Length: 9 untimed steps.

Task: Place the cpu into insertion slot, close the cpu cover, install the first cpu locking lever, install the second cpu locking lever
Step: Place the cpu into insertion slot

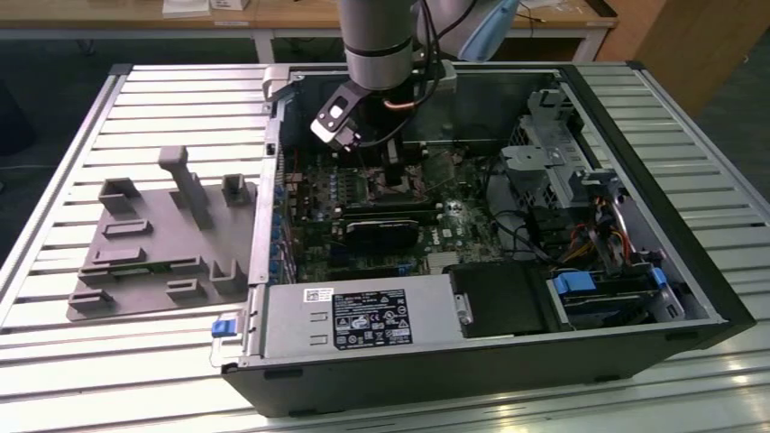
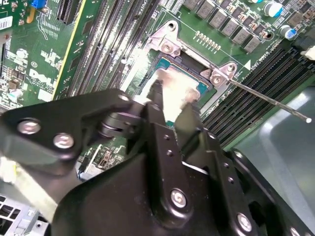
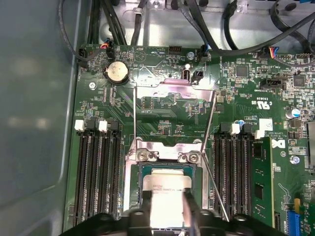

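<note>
1. The arm reaches down into the open computer case (image 1: 677, 271), and its gripper (image 1: 395, 171) sits right over the cpu socket (image 3: 140, 172) on the green board.
2. In both wrist views the two black fingers (image 2: 156, 96) are closing in on opposite edges of the cpu (image 3: 170, 189), not yet gripping the chip between them.
3. The cpu, silvery-tan side up, lies squarely within the socket's outline. From here I cannot tell whether it is fully seated.
4. The cpu cover (image 3: 174, 87) is swung open, hinged at the socket's edge. It stands up from that edge, and the board shows through its square window.
5. Two thin wire levers rise beside the socket, one along each side of the raised cover (image 3: 134, 113) (image 3: 211, 118).
6. A third thin rod (image 2: 268, 100) angles away from the socket's hinge corner. None of the rods is hooked down.
7. Banks of black memory slots (image 3: 96, 172) flank the socket on both sides, and a round coin battery (image 3: 116, 72) sits beyond the open cover from the socket.
8. In the exterior view a memory module stands between the socket and the power supply box (image 1: 361, 320).
9. A grey fixture tray (image 1: 144, 253) rests on the slatted table (image 1: 72, 144) outside the case, well apart from the socket, toward the exterior view's left.
</note>
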Available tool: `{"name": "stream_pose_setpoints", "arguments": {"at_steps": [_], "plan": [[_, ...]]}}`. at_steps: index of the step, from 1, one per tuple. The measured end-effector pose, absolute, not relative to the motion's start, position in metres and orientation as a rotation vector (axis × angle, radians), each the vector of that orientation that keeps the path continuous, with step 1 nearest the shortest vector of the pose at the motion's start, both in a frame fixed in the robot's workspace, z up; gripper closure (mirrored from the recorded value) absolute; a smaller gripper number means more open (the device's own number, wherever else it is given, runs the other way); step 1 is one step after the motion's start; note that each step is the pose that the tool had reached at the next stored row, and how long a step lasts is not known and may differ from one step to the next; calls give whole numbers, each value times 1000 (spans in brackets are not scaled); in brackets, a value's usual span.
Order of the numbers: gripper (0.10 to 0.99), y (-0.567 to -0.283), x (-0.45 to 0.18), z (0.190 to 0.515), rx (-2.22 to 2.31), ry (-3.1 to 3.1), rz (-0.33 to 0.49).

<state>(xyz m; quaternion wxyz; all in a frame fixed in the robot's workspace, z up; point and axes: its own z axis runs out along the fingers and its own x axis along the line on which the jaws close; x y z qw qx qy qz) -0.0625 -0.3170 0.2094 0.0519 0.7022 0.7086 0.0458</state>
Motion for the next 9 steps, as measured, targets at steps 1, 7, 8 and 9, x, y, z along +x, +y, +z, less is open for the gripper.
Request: {"name": "stream_pose_setpoints", "arguments": {"at_steps": [1,7,8,9], "plan": [[733,-317,-63,209,2136,2155,139],[969,-317,-63,210,2136,2155,139],[984,-317,-63,210,2136,2155,139],[984,-317,-63,210,2136,2155,139]]}}
